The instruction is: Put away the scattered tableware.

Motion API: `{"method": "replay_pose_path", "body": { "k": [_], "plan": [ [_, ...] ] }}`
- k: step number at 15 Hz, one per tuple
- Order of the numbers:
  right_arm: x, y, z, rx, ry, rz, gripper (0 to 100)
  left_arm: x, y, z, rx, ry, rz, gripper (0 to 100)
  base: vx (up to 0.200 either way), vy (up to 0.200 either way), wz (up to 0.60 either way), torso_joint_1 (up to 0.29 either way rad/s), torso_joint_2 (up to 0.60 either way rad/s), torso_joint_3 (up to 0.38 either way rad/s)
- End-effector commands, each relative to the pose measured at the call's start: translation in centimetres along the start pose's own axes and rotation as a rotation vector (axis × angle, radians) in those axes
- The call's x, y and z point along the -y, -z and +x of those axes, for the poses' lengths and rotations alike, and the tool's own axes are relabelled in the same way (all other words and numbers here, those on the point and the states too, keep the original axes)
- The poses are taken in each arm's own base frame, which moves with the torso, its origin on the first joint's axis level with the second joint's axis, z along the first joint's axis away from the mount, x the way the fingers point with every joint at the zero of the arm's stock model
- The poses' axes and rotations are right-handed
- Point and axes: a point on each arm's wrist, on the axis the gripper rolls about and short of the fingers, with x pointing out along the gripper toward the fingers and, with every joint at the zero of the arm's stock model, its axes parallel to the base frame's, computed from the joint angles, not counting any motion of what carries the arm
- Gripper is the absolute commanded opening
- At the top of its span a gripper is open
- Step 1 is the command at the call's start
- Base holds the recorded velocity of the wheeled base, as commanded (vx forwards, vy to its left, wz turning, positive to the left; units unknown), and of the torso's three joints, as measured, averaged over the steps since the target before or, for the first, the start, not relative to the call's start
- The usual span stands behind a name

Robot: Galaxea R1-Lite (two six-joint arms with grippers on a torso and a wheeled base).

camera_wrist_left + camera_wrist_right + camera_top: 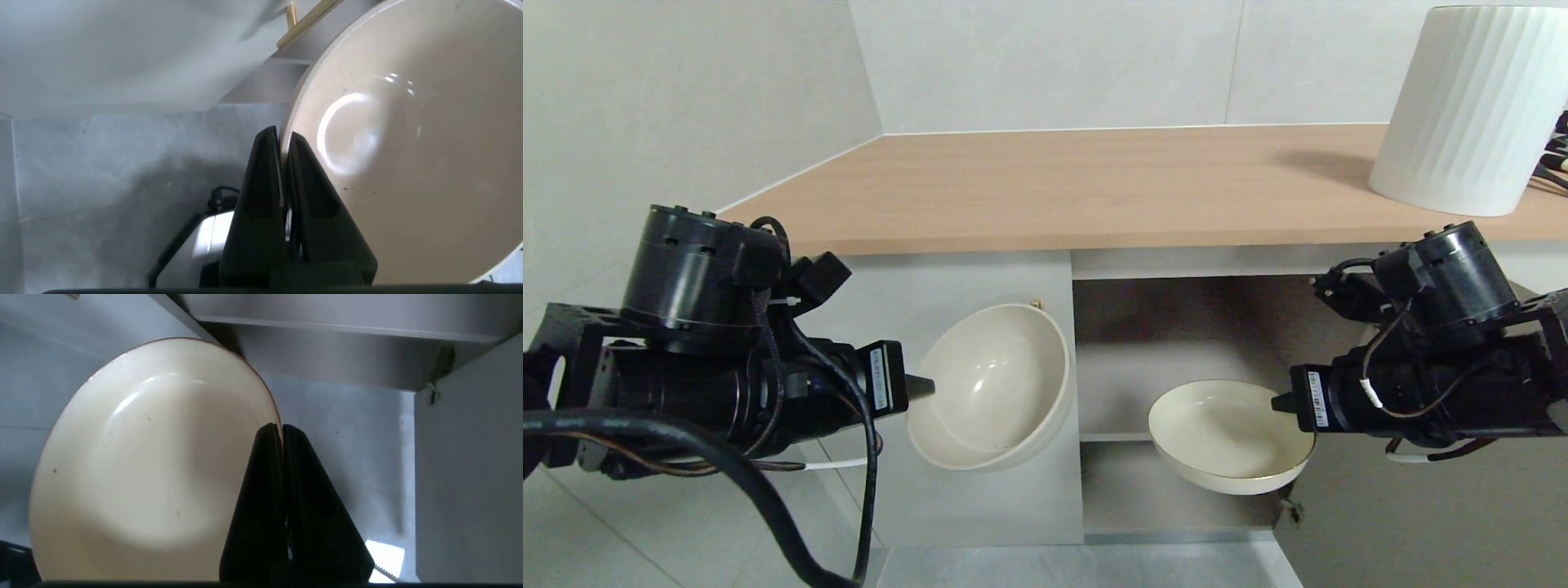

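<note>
Tiled kitchen corner: an open cabinet (1176,327) under a wooden countertop (1054,188), with two bowls held before it.
Nearest, the left gripper (923,385) is clamped on the rim of a deep bowl (992,384), tipped on edge in front of the closed door (980,506). The right gripper (1278,402) is pinched onto the rim of a shallow bowl (1217,433), held nearly level at the cabinet's opening. Farther back, a ribbed white container (1470,106) stands on the countertop's right end.

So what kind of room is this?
Probably a kitchen: wooden countertop against tiled wall, open cabinet below, a deep bowl in the left hand, a shallow bowl in the right hand.
</note>
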Motion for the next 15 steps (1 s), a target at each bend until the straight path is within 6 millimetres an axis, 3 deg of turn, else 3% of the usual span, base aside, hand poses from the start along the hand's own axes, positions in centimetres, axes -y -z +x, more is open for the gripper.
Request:
{"method": "replay_pose_path", "body": {
  "k": [1,4,7,10,11,12,15],
  "plan": [
    [0.0,0.0,0.4,-0.006,0.004,0.001,0,0.0,0.1,0.2,-0.004,-0.002,0.002,0,0.000,0.000,0.00,0.000,0.00,0.000],
    [-0.1,0.2,2.2,-0.019,0.016,-0.004,0,-0.3,0.7,0.7,-0.039,-0.011,0.046,0,0.000,0.000,0.00,0.000,0.00,0.000],
    [0.2,1.0,5.5,-0.072,0.045,-0.019,0,-0.1,1.9,2.1,-0.139,-0.044,0.068,0,0.000,0.000,0.00,0.000,0.00,0.000],
    [0.8,1.7,10.8,-0.053,0.130,-0.002,0,-0.1,2.1,2.4,-0.194,-0.075,0.070,0,0.000,0.000,0.00,0.000,0.00,0.000],
    [0.9,1.8,11.1,-0.051,0.136,-0.001,0,-0.1,2.1,2.4,-0.194,-0.075,0.068,0,0.000,0.000,0.00,0.000,0.00,0.000],
    [1.7,2.3,14.2,-0.025,0.188,0.026,0,-0.1,2.2,2.4,-0.201,-0.075,0.086,0,0.000,0.000,0.00,0.000,0.00,0.000],
    [2.7,2.7,17.7,0.039,0.192,0.086,0,-0.2,2.3,2.5,-0.208,-0.079,0.090,0,0.000,0.000,0.00,0.000,0.00,0.000]
  ]
}}
